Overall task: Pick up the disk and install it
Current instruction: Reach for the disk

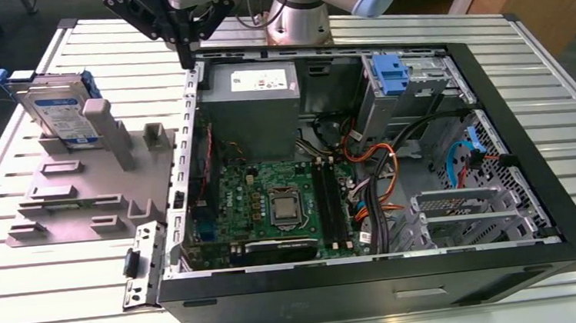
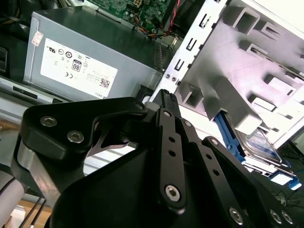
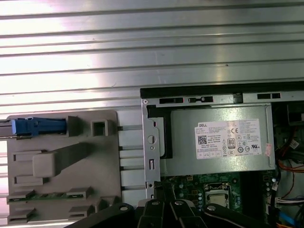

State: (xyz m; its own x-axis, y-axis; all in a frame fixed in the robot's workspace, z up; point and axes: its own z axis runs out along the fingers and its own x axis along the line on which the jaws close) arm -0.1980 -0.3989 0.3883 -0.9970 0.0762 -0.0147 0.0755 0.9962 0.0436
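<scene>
Sitting beside the computer case with its grey power box, the grey holder is propping the disk on its edge at the exterior view's left, while the gripper is hanging above the case's wall, pointing down, pinched closed and empty.

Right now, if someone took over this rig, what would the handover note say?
Claw: shut, holding nothing, above the computer case's edge by the grey power supply.
Disk: upright in the grey fixture on the table, at the exterior view's left, outside the case, untouched.
Done: nothing that shows.
Left: picking the disk up and installing it.
</scene>
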